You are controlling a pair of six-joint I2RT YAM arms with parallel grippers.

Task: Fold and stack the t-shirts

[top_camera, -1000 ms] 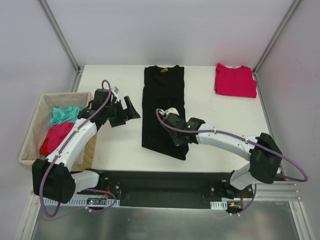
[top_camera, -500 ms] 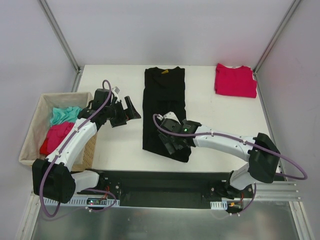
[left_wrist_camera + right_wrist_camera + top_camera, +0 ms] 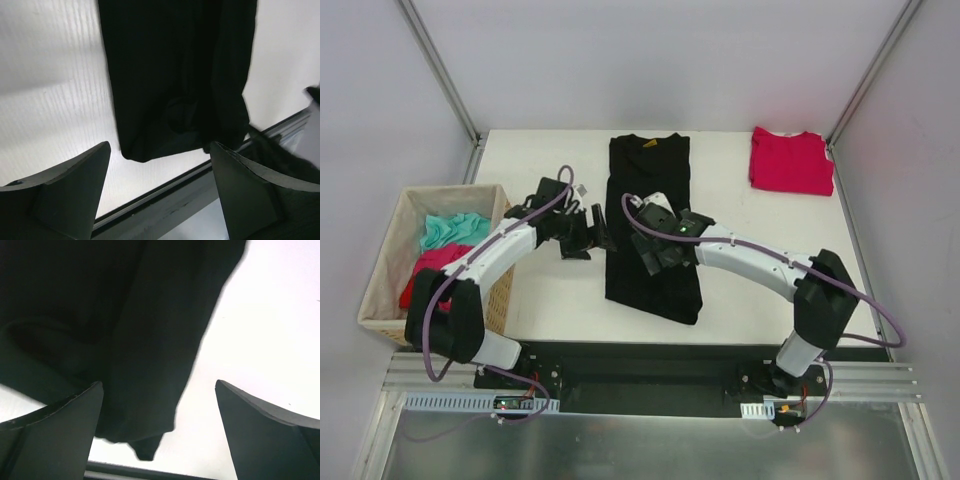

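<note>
White table [image 3: 770, 215]: black t-shirt [image 3: 648, 180] lies as a long strip. My right gripper [image 3: 156, 385] just released it, jaws apart above; left gripper [image 3: 160, 145], also spread, has arrived beside its left edge. Crosswise fold likely next.

A woven tan basket [image 3: 382, 268] stands at the left edge of the flat white table [image 3: 550, 160]. Inside it lie a crumpled teal cloth [image 3: 448, 228] at the far end and a bunched pinkish-red cloth [image 3: 425, 275] nearer the front. A black base plate [image 3: 650, 365] runs along the table's near edge.
</note>
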